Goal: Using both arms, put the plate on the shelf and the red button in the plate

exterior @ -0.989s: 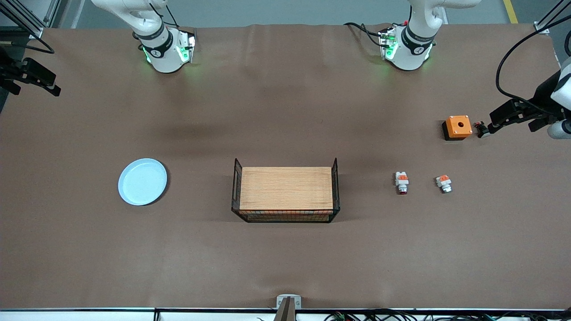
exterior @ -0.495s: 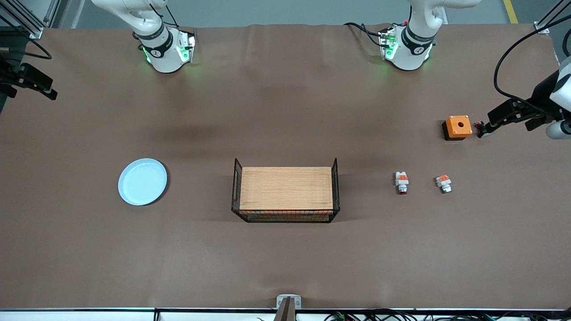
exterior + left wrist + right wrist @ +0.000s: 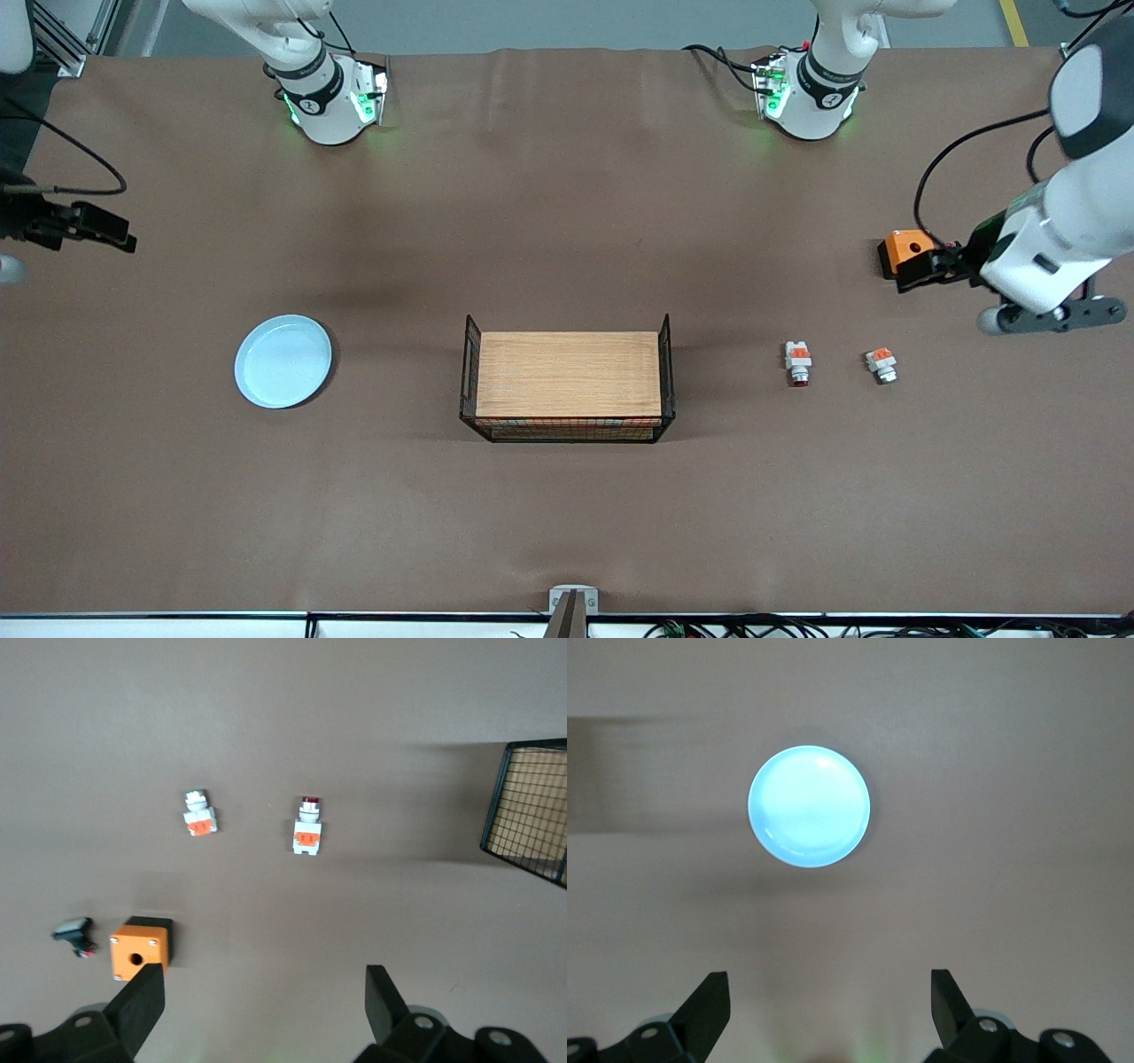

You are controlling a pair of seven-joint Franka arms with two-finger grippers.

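Plate point(image 3: 283, 361) sits flat on the counter point(image 3: 567, 514) toward my right arm's end, red button point(image 3: 798, 363) toward my left arm's end, wire basket point(image 3: 567, 383) between them. My left gripper point(image 3: 264, 1001) hangs over the orange box point(image 3: 139, 948), fingers apart; right gripper point(image 3: 829, 1005), probably off past the plate, fingers apart too, both empty.

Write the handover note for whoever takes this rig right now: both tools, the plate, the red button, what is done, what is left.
Left tool: open, empty, up over the orange box at the left arm's end of the table.
Right tool: open, empty, up over the table's edge at the right arm's end.
Plate: flat on the table, toward the right arm's end, untouched.
Red button: on the table between the wire basket and the silver-tipped piece.
Done: nothing placed.
Left: grasp and place both.
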